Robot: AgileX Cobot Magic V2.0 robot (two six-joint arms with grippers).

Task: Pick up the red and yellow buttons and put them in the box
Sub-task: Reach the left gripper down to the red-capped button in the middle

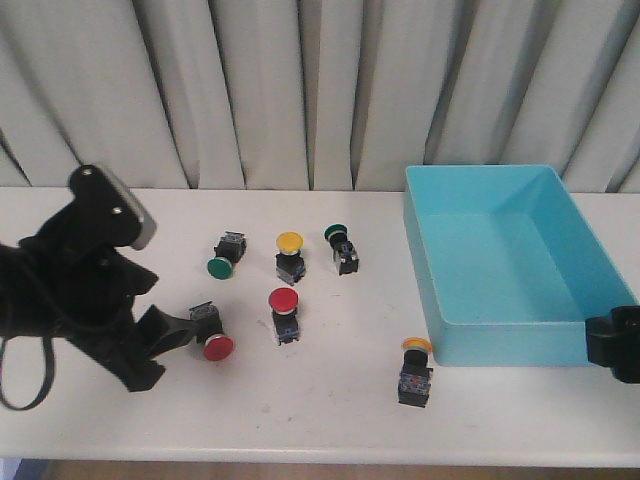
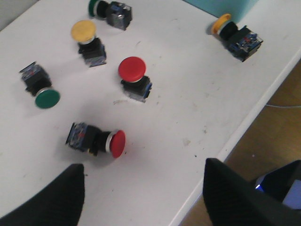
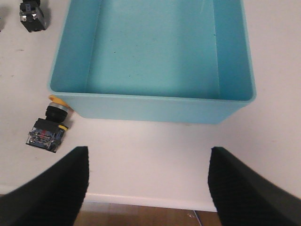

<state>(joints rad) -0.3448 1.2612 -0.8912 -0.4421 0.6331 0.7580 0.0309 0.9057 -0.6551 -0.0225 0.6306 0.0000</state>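
Note:
Two red buttons are on the white table: one lies on its side [image 1: 212, 336] [image 2: 96, 140] just ahead of my open left gripper [image 1: 160, 352] [image 2: 143, 197], and the other stands upright [image 1: 283, 312] [image 2: 134, 77] beyond it. A yellow button [image 1: 289, 255] [image 2: 87, 42] stands further back. Another yellow button [image 1: 416, 370] [image 3: 49, 125] lies beside the near left corner of the turquoise box [image 1: 500, 335] [image 3: 150, 108], which holds nothing. My right gripper [image 1: 615, 345] [image 3: 148, 188] hangs open at the table's front edge, in front of the box, with nothing between its fingers.
Two green-capped buttons [image 1: 222, 256] [image 1: 341, 247] sit at the back of the group. Grey curtains hang behind the table. The table's front edge runs just under both grippers.

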